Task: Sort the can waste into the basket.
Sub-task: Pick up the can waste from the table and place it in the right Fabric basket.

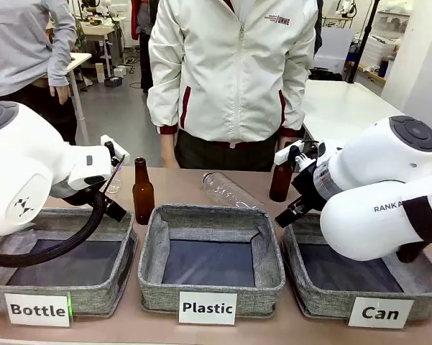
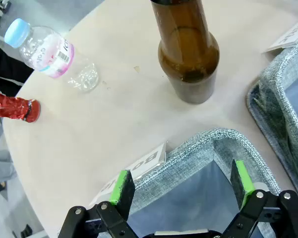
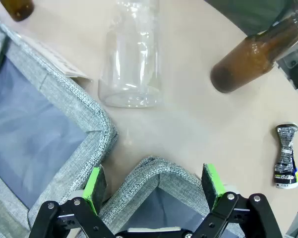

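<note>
- Nearest on the desk (image 1: 176,187): three grey baskets in a row, with the Can basket (image 1: 323,307) at the right end. No can seen on the visible part of its dark bottom.
- Just above that basket's far corner: right pincer (image 3: 153,182), wide open, holding nothing.
- Over a corner of the Bottle basket (image 2: 203,141): left pincer (image 2: 182,184), also wide open, holding nothing.
- Farther out on the right side: dark crushed can (image 3: 286,156), lying flat near the desk edge, apart from a brown glass bottle (image 3: 250,57) and a clear plastic bottle (image 3: 131,64) on its side.
- Farther out on the left side: red crushed can (image 2: 12,106), right at the desk edge, near a blue-capped bottle (image 2: 49,52) and well apart from the Can basket.
- Farthest: a person in a white jacket (image 1: 233,72), standing behind the desk.
- Risk of bumping either can off the desk, both lying so close to the edge.
- Risk of losing a squashed, bumpy can from a poor pinch.
- Risk of knocking over a tall glass bottle while reaching past it.
- Risk of dropping the red can into the wrong basket, the Can basket being far across the row.
</note>
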Robot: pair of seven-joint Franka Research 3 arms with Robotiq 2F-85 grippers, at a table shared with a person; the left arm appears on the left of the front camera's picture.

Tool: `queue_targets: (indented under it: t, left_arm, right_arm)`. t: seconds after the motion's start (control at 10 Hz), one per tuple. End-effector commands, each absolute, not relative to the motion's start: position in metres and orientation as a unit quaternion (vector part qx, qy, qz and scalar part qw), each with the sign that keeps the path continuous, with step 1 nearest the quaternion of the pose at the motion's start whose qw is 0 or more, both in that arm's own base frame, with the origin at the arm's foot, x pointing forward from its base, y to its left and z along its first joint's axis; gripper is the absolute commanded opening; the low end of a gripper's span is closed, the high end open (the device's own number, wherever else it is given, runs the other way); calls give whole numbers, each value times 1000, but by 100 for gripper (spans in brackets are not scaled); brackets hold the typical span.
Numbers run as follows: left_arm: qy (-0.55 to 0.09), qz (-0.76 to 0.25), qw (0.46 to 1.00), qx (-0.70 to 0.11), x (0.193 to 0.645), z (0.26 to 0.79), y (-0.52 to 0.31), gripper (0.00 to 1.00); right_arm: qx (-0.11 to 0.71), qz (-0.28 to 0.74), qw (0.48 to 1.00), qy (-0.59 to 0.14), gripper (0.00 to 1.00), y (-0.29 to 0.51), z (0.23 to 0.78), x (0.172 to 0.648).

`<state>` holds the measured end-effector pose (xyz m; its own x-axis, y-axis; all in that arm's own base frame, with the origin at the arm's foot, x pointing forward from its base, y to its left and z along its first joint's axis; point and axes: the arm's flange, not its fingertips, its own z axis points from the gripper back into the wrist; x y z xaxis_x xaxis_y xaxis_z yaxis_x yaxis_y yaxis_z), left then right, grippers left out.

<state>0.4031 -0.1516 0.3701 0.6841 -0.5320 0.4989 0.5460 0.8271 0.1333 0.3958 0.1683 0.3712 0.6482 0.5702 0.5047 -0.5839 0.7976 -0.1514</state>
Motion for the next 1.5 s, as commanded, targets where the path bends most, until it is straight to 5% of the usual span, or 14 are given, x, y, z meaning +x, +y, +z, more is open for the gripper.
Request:
queue_targets:
  t: [0.0,1.4]
  left_arm:
    - [-268,-294,917,-13,403,370,-152,100]
    - [-268,-294,917,-13,403,370,-152,100]
  right_arm:
    - [12,318,908,-274,100,168,371,396]
    - [12,318,908,-274,100,168,371,396]
